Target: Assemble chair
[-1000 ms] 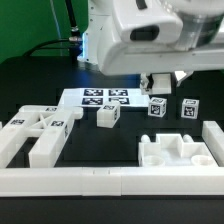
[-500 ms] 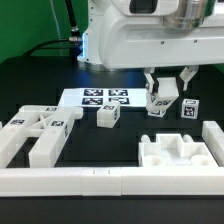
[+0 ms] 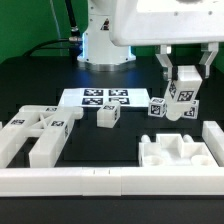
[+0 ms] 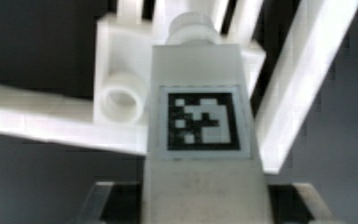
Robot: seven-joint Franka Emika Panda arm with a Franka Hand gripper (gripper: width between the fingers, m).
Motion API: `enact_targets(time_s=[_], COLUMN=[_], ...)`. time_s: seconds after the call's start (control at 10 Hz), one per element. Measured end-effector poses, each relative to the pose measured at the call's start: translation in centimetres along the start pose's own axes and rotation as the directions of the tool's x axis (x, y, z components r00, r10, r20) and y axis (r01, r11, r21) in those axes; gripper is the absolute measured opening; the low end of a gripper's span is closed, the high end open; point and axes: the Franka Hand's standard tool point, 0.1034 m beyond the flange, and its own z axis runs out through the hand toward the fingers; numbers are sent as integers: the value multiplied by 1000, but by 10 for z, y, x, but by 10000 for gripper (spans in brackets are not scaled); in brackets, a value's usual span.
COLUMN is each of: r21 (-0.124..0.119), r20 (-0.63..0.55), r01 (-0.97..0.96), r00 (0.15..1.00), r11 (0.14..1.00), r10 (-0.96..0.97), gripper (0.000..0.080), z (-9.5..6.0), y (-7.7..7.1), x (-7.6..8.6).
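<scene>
**Gripper clenched on a tagged chair bar at the far right of the table**

A long white border rail (image 3: 110,182) runs across the front of the dark table (image 3: 125,135). Behind it, toward the exterior view's right, the seat block (image 3: 180,152) lies flat with its recesses facing up. On the exterior view's left, a cluster of leg bars and slabs (image 3: 35,135) lies packed together, tags showing. The marker board (image 3: 103,97) lies flat farther back, near the middle.

The gripper (image 3: 185,82) hangs behind the seat block, its two fingers closed on the sides of a tagged bar (image 3: 184,103). In the wrist view that bar (image 4: 202,115) runs straight out from between the fingers, tag facing the camera, with blurred white parts behind it. Whether its lower end touches the table cannot be told.

A small tagged cube (image 3: 157,107) sits just beside the held bar, on the exterior view's left. Another tagged cube (image 3: 107,116) sits in front of the marker board.
</scene>
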Motion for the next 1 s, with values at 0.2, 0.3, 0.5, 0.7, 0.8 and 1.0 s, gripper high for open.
enact_targets(time_s=[0.2, 0.3, 0.5, 0.7, 0.8, 1.0], r21=[-6, -6, -7, -11, -11, -11], r20=[-184, -201, -216, -225, -224, -224], r01=[8, 9, 16, 25, 26, 26], r00=[983, 980, 976, 974, 974, 974], r11=[1000, 1000, 1000, 1000, 1000, 1000], r10=[-9, -10, -17, -27, -28, -28], gripper=[291, 291, 291, 291, 291, 291], z=[0, 4, 4, 7, 8, 9], y=[1, 0, -1, 1, 1, 1], x=[5, -1, 22, 44, 44, 43])
